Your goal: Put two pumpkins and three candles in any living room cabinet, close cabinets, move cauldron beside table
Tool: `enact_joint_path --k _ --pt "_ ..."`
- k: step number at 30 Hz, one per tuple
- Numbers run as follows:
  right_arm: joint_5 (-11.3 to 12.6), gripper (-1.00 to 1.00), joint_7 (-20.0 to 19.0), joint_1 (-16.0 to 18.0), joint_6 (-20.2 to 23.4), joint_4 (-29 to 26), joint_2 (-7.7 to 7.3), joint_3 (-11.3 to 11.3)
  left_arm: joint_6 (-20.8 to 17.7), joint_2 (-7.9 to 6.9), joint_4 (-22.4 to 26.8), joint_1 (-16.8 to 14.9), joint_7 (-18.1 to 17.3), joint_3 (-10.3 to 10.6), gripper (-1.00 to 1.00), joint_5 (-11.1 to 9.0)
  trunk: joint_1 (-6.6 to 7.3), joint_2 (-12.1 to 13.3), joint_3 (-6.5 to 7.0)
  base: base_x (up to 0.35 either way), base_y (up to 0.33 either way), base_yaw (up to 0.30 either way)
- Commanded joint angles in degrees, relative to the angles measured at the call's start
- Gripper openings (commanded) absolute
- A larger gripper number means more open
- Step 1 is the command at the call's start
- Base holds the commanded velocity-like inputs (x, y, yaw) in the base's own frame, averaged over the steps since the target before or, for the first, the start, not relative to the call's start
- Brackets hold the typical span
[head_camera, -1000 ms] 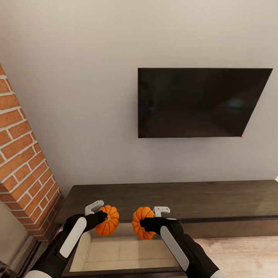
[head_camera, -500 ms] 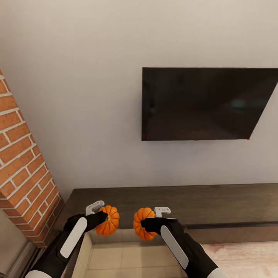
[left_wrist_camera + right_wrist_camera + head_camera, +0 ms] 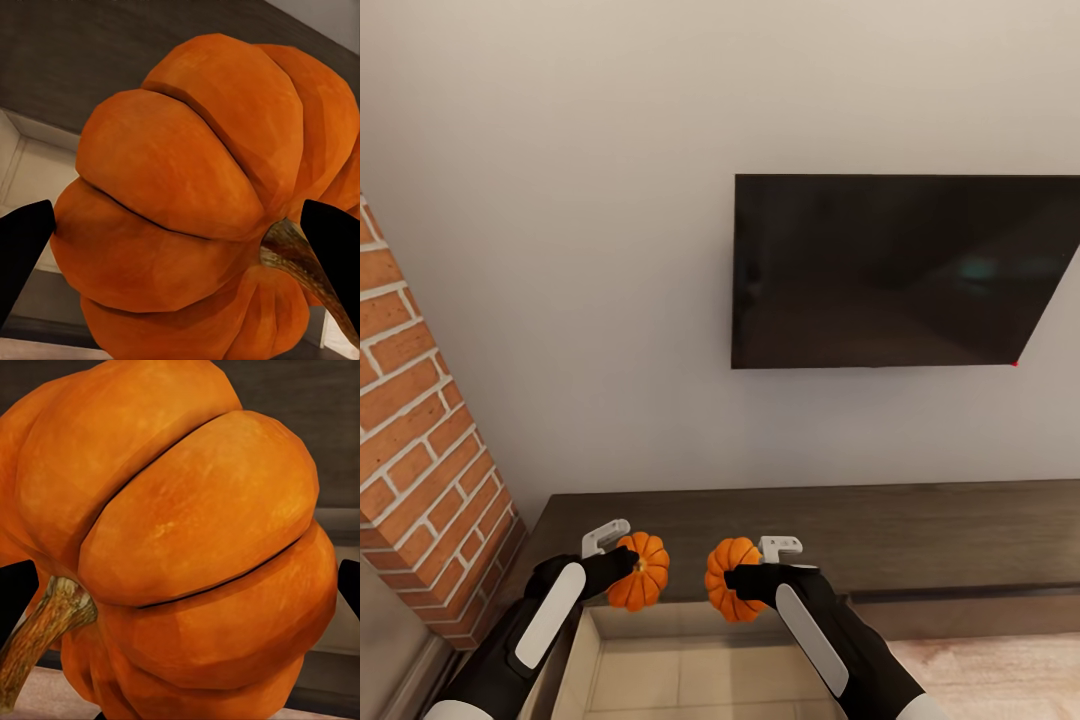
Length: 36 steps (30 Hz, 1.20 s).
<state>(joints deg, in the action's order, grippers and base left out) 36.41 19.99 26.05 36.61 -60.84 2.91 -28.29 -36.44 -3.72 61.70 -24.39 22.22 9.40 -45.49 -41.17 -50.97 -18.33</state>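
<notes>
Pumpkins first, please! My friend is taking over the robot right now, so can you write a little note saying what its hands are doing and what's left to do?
Left gripper: shut on the left pumpkin.
Right gripper: shut on the right pumpkin.
Both pumpkins hang above the back edge of the cabinet's open drawer, whose visible part holds nothing.
Done: drawer open, both pumpkins picked up.
Left: lower and release both pumpkins, fetch three candles, close every cabinet, put the cauldron next to a table.

two pumpkins (image 3: 639,584) (image 3: 726,579), one cabinet (image 3: 920,530), one open drawer (image 3: 690,670), one television (image 3: 905,270)
</notes>
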Motion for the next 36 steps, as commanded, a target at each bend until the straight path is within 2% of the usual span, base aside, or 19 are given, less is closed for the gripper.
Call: enact_joint_path --k 1,4,23,29,36 --pt "0.67 -1.0 0.57 0.05 0.04 -0.07 -0.01 -0.1 -0.05 -0.06 0.09 -0.04 0.63 0.18 -1.0 -0.59 -0.01 -0.06 -0.08 0.005 0.003 0.0" --pt "0.67 -1.0 0.57 0.05 0.04 -0.07 -0.01 -0.1 -0.04 -0.11 0.2 -0.04 0.66 0.16 -1.0 -0.57 -0.01 -0.06 -0.08 0.002 0.001 0.0" --pt "0.71 -1.0 0.57 0.05 0.19 -0.01 -0.01 -0.09 -0.98 0.02 0.28 -0.04 0.44 0.29 -1.0 -0.67 -4.18 -7.68 -3.49 0.0 0.0 0.0" --pt "0.76 -1.0 0.57 0.05 0.39 0.01 -0.01 -0.02 -3.75 0.02 0.75 -0.05 0.44 1.44 -1.0 -0.69 -5.5 -10.09 -4.56 0.0 0.0 0.0" --pt "0.75 -1.0 0.68 0.1 0.93 0.41 0.04 -0.01 -4.47 0.02 0.79 -0.12 0.46 1.58 -1.0 -0.74 -7.04 -12.89 -5.82 0.0 0.0 0.0"
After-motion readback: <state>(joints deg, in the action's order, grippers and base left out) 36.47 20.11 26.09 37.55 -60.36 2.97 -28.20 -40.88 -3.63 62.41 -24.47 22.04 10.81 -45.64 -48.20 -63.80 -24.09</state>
